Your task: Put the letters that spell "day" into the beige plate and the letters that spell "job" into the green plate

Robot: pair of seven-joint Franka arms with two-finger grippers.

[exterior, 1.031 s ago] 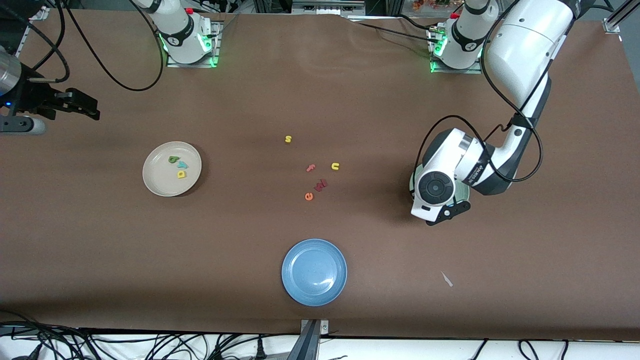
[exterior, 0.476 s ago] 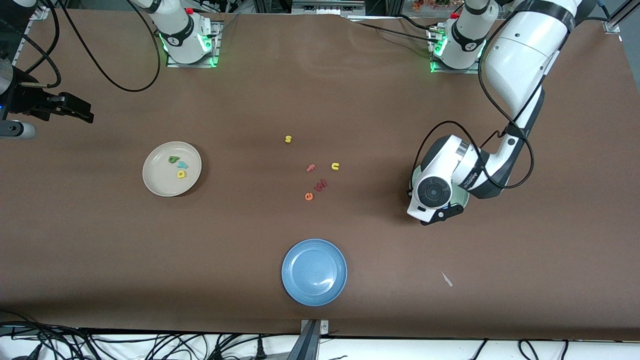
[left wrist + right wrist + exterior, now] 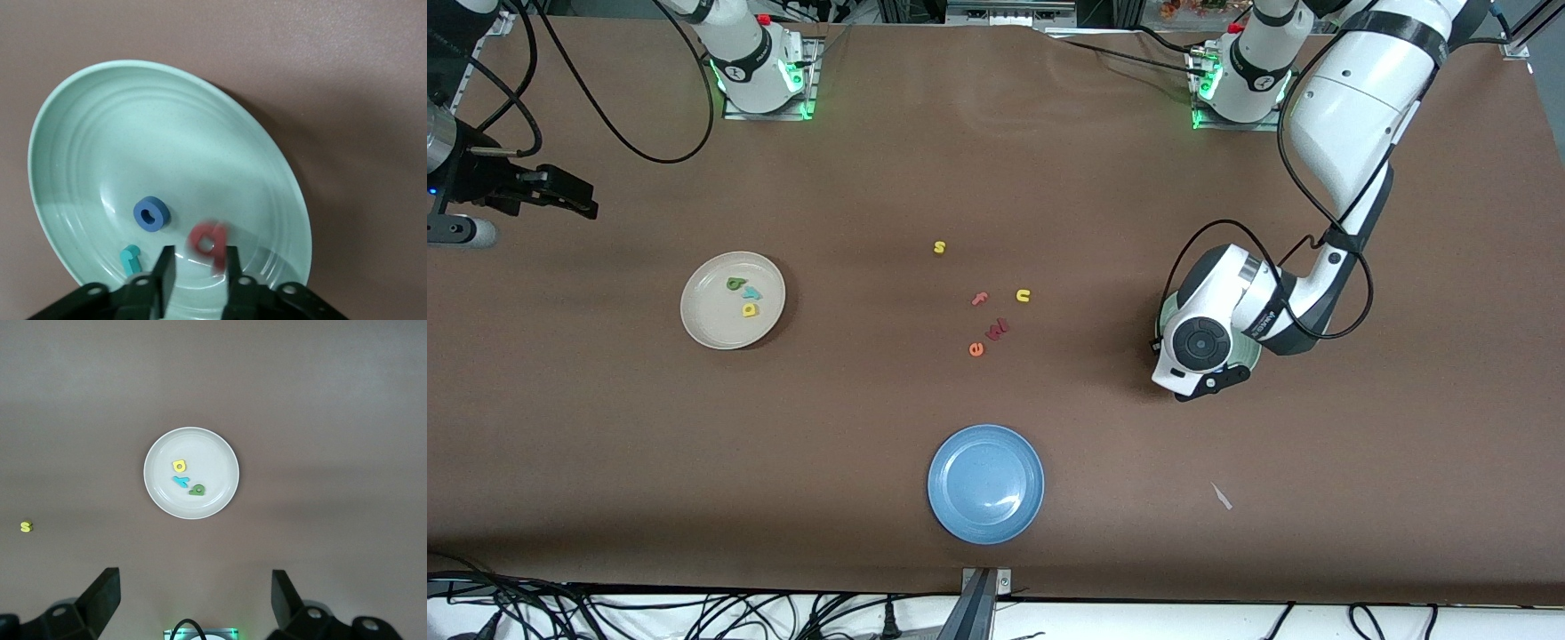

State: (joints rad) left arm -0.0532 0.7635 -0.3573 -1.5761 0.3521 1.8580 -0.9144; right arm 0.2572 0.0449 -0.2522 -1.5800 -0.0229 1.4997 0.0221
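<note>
My left gripper (image 3: pixel 198 257) hangs low over the green plate (image 3: pixel 167 87), its jaws parted with nothing gripped. The salmon-pink b (image 3: pixel 209 241) shows blurred just off the fingertips, over the plate's floor. The blue o (image 3: pixel 151 214) and the teal j (image 3: pixel 131 257) lie in the same plate. In the front view the left hand covers most of that plate (image 3: pixel 1253 352). The beige plate (image 3: pixel 703 329) holds the yellow a (image 3: pixel 750 309), the green d (image 3: pixel 735 284) and the teal y (image 3: pixel 752 292). My right gripper (image 3: pixel 569 197) waits wide open above the table's edge at the right arm's end.
A blue plate (image 3: pixel 985 483) lies near the front camera's edge. Loose letters sit mid-table: yellow s (image 3: pixel 939 247), yellow u (image 3: pixel 1024 295), pink f (image 3: pixel 980 299), orange e (image 3: pixel 976 349) and a dark red piece (image 3: pixel 997 329). A white scrap (image 3: pixel 1221 496) lies nearer the camera than the green plate.
The left jaws have parted and the b has come free over the green plate. The left hand shifted slightly over the plate. The right arm barely moved.
</note>
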